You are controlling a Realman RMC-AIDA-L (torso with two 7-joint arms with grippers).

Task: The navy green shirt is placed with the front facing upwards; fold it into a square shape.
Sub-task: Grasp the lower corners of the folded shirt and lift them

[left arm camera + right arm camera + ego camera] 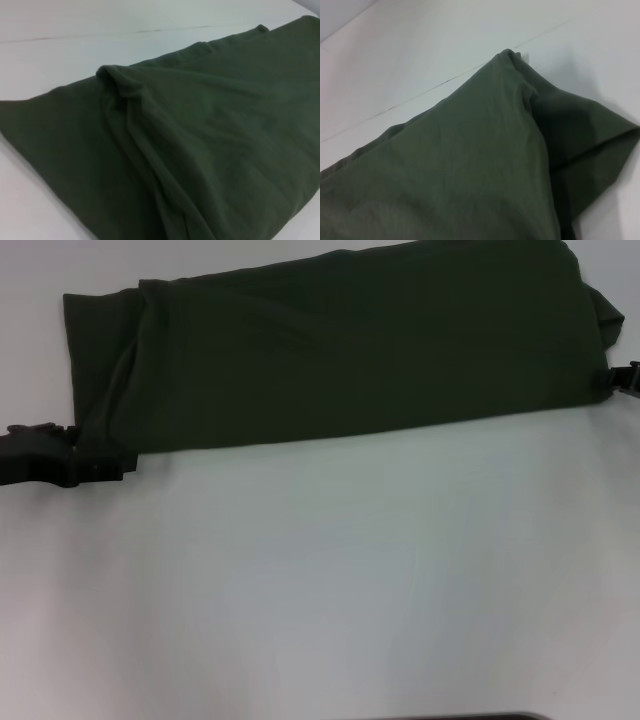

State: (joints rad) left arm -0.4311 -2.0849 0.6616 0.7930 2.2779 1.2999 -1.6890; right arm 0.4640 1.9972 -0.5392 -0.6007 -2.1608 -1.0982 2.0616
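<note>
1. One lengthwise fold already looking done: the navy green shirt lying as a long doubled band across the far part of the white table, slanting up toward the robot's right.
2. Showing only plain olive cloth in all three views; the front evidently turned inward.
3. Left gripper sitting at the band's near-left corner, touching the cloth edge; not pinching it, the fingers apart.
4. Right gripper reaching in at the band's right end, only its tip in view; fingers closed on the cloth.
5. Bunching along a diagonal ridge near the left end, seen in the left wrist view; peaking into a raised corner with a sleeve flap hanging beside it in the right wrist view.
6. Remaining, by judgement: smoothing the ridge, then folding the band crosswise to bring it to a square.
7. Reading no lettering, brand or neck label anywhere; none facing the cameras.
</note>
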